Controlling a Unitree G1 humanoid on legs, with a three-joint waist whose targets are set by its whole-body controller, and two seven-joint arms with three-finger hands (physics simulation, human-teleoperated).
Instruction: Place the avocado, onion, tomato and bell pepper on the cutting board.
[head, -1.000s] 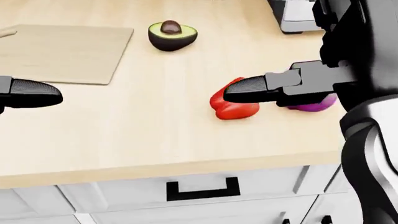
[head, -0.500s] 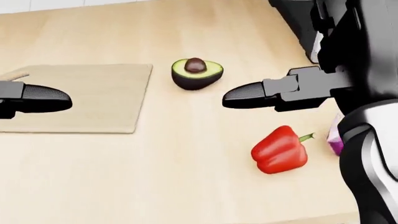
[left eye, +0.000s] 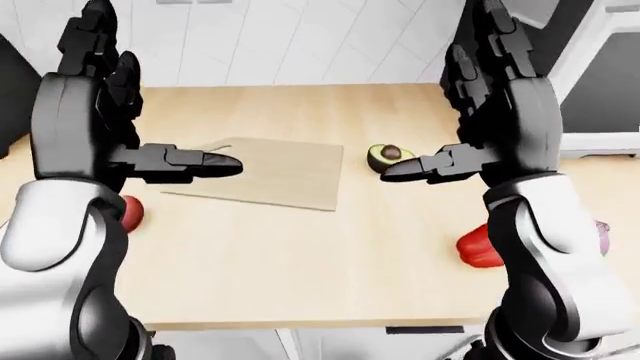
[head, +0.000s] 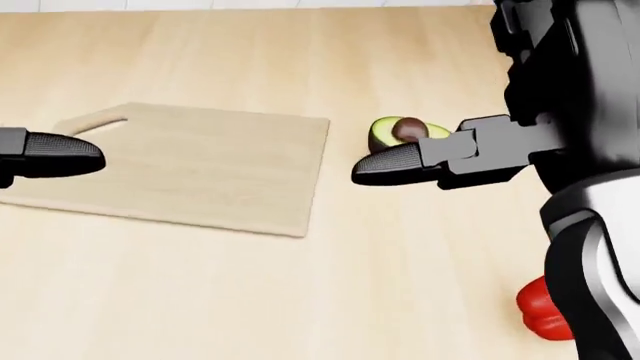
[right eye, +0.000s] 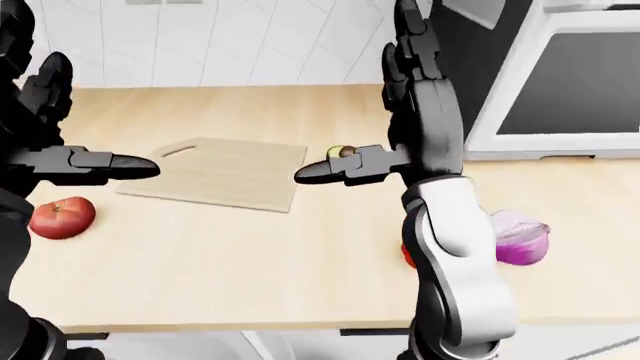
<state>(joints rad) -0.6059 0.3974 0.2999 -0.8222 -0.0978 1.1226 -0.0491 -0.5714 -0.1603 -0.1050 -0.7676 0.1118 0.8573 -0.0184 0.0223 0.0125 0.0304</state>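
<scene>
The wooden cutting board (head: 190, 169) lies bare on the light wood counter. The avocado half (head: 400, 131), pit up, sits just right of the board, partly behind my right thumb. The red bell pepper (head: 538, 309) lies at the lower right, partly hidden by my right arm. The purple onion (right eye: 520, 236) lies right of that arm. The red tomato (right eye: 62, 217) sits left of the board, below my left hand. My left hand (left eye: 130, 120) and right hand (left eye: 450, 112) are raised above the counter, fingers up, thumbs pointing inward, both open and empty.
The counter (left eye: 300, 277) ends at a near edge along the bottom of the eye views. A white tiled wall (left eye: 280, 45) runs along the top. A dark appliance (right eye: 590, 75) stands at the right end of the counter.
The whole head view has shifted: board, avocado and pepper slid down and to the right in the picture, so the camera moved. Both hands keep about the same open pose in view.
</scene>
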